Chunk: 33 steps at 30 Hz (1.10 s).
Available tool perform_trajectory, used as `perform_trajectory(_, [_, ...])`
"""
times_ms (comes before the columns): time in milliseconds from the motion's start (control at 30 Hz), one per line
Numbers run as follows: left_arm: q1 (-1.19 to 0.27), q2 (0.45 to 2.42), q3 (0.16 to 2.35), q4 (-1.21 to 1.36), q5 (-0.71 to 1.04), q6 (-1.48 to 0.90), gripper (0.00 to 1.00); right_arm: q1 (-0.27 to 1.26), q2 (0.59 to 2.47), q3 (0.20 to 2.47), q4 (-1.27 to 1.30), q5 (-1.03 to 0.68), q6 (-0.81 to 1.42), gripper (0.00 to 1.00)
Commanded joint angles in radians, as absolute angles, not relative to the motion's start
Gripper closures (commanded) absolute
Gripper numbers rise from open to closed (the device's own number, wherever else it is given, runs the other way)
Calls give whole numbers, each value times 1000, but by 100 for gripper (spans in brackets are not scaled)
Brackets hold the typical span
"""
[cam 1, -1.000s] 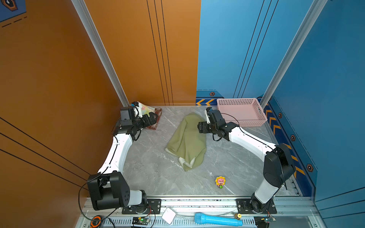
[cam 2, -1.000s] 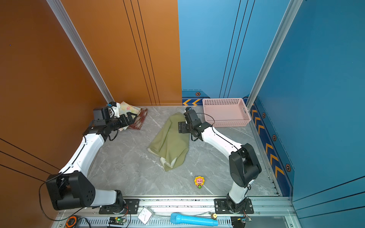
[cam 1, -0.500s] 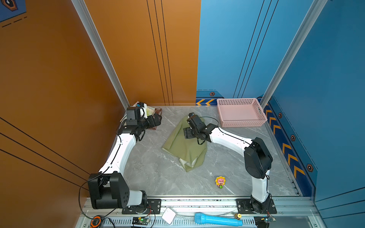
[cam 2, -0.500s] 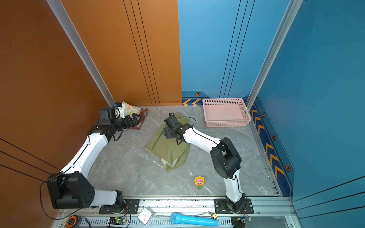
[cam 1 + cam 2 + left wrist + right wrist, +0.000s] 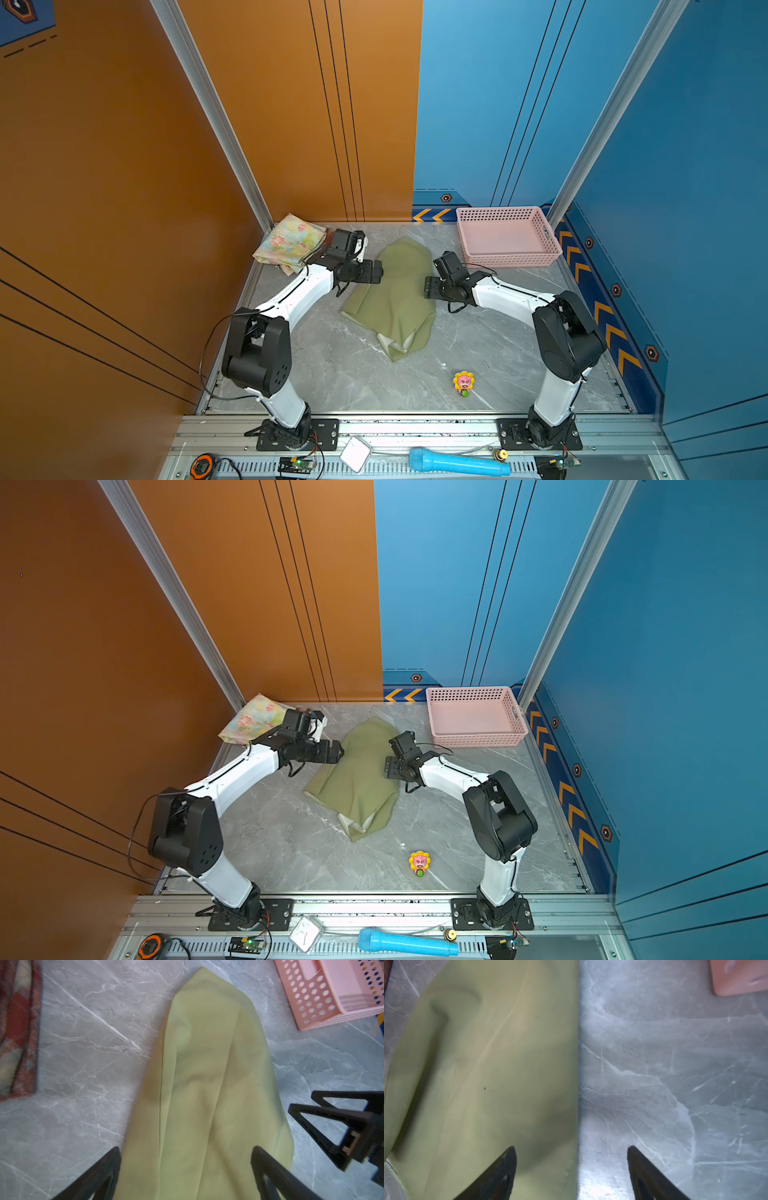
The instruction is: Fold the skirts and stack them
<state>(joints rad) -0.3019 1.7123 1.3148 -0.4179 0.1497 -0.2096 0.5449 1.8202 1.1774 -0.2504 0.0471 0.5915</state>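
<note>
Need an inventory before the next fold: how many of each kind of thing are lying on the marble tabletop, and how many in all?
Skirts: 3 (olive green skirt, floral skirt, plaid skirt)
Baskets: 1 (pink basket)
Toys: 1 (flower toy)
Total: 5

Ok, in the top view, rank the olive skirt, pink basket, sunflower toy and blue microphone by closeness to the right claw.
1. Olive skirt, beside the right claw.
2. Pink basket, back right corner.
3. Sunflower toy, front of table.
4. Blue microphone, front rail.
</note>
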Motion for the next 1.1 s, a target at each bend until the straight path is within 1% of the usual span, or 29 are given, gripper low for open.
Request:
perform_trajectory(0, [-315,1816,1431,-445,91,-210,2,505,1813,1124,-150,-38,645,16])
perform_trajectory(100, [-333,1943,1543,-456,86,-212,2,487,1842,1112,-90,-109,673,17])
perform_trajectory(400, [-315,2263,1901,-547,46,-194,2,480,1917,1153,-27,-163,709,19])
perform_trajectory(500, [-296,2328,1986,-555,63,-202,2,487,1951,1180,-12,-167,718,20])
perform_trajectory(667, [-270,2433,2105,-556,162,-233,1,491,2011,1228,12,-184,721,25])
perform_trajectory(767, [-270,2491,2168,-556,219,-246,6,493,2039,1256,18,-191,725,32])
perform_trajectory(833, [-274,2521,2199,-555,259,-259,12,496,2053,1267,28,-192,726,40])
perform_trajectory(900, [-280,2552,2230,-556,309,-271,24,498,2067,1284,32,-196,722,52])
perform_trajectory(967, [-286,2573,2248,-553,333,-280,35,498,2068,1307,28,-198,708,64])
perform_trajectory(1033, [-290,2587,2266,-555,364,-283,47,498,2068,1322,26,-190,700,78])
perform_trajectory(1067, [-293,2591,2272,-555,369,-286,55,497,2068,1331,25,-190,691,85])
